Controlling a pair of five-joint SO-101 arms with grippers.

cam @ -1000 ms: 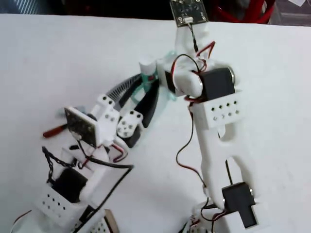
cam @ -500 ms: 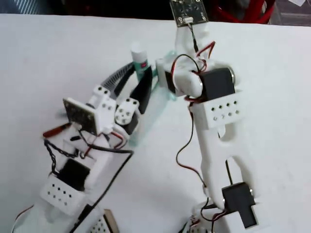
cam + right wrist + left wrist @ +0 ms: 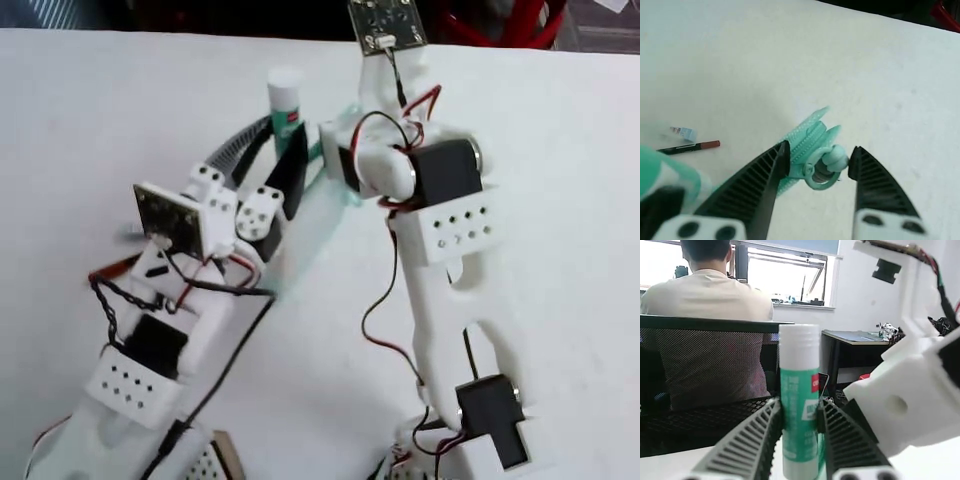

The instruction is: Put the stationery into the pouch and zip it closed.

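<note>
My left gripper (image 3: 285, 125) is shut on a glue stick (image 3: 284, 92) with a white cap and green body, held upright above the table. In the left wrist view the glue stick (image 3: 800, 390) stands between the ribbed fingers (image 3: 757, 440). The teal pouch (image 3: 350, 112) lies mostly between the two arms. My right gripper (image 3: 819, 150) is open, its fingers on either side of the pouch's zipper pull (image 3: 826, 164) at the pouch's end (image 3: 807, 131). The glue stick (image 3: 662, 172) is a green blur close beside the right gripper.
A red pen (image 3: 687, 147) and a small blue-white eraser (image 3: 682, 133) lie on the white table beyond the pouch. The pen's tip (image 3: 108, 268) pokes out beside the left arm. The two arms are close together over the pouch.
My left gripper has carried the glue stick up and toward the table's far side, and it now stands more upright. The right arm has stayed put.
</note>
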